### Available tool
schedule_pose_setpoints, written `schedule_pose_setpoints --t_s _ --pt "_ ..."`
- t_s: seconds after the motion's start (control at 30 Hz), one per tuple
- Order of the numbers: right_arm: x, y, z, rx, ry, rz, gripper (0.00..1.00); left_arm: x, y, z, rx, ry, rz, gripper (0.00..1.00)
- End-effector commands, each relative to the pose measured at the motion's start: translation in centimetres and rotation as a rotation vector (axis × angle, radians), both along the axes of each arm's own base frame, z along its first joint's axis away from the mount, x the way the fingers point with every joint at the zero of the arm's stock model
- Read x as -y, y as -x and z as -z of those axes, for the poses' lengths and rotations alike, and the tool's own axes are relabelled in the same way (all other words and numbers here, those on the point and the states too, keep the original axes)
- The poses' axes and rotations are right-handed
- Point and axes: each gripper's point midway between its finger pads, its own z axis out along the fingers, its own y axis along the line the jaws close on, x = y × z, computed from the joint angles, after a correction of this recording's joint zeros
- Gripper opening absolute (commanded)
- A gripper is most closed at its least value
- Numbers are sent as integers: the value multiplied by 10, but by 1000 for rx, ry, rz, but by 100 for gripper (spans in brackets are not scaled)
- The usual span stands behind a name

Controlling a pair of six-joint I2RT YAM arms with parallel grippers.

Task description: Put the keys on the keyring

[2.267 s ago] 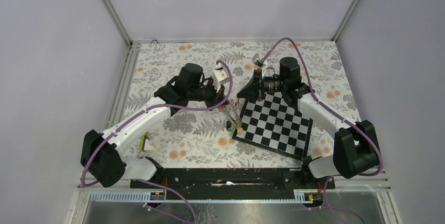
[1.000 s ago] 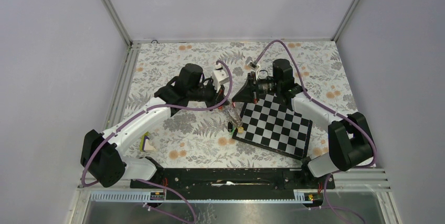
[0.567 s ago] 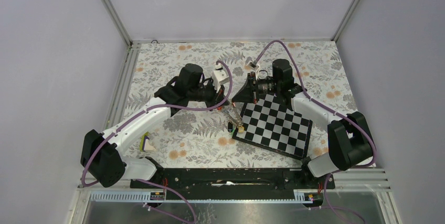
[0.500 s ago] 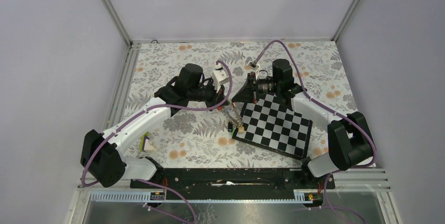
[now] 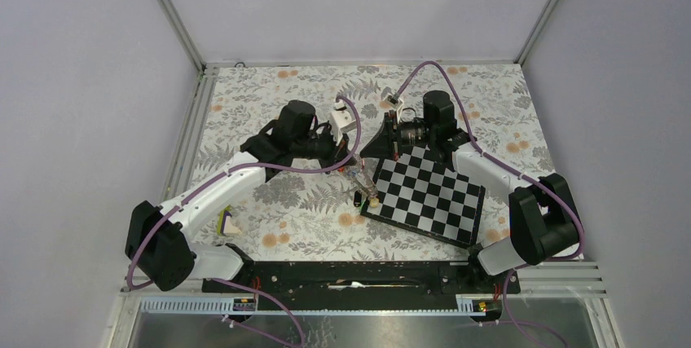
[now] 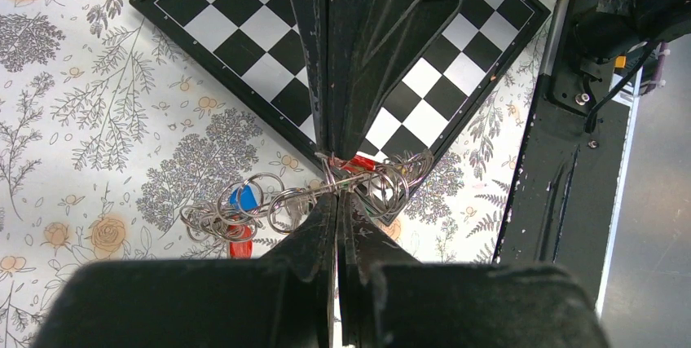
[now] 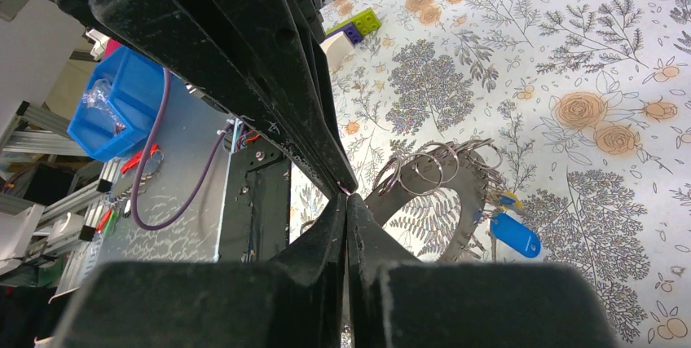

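The keyring (image 7: 482, 193) is a wide dark grey ring hanging between my two grippers, left of the chessboard's corner. It shows edge-on as a thin wire (image 6: 300, 196) in the left wrist view. Several small split rings (image 7: 432, 160) are strung on it. From them dangle a blue key (image 7: 515, 234), also seen as a blue key (image 6: 243, 197) from the left wrist, and a red key (image 6: 239, 242). My left gripper (image 6: 336, 198) is shut on the keyring wire. My right gripper (image 7: 346, 198) is shut tip to tip against it, with another red key (image 6: 363, 163) at its tips. The bunch (image 5: 364, 187) hangs below both.
A tilted chessboard (image 5: 428, 193) lies right of centre on the floral cloth. Small toy bricks (image 5: 226, 222) sit near the left arm's base. The black base rail (image 5: 350, 270) runs along the near edge. A blue bin (image 7: 114, 107) stands off the table.
Early on the right arm drew slightly left and back. Over the last second both grippers stay shut and nearly still, and the hanging bunch barely shifts.
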Motion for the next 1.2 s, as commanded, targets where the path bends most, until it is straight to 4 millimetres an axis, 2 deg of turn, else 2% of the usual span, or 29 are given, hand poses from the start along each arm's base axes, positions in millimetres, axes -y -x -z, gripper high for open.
schedule_pose_setpoints --t_s 0.0,1.17 --pt "-1 -9 -21 71 -30 15 0 8 1 -32 89 92 39 0" --pt "-1 -18 -3 39 22 47 0 9 7 -34 88 102 72 0"
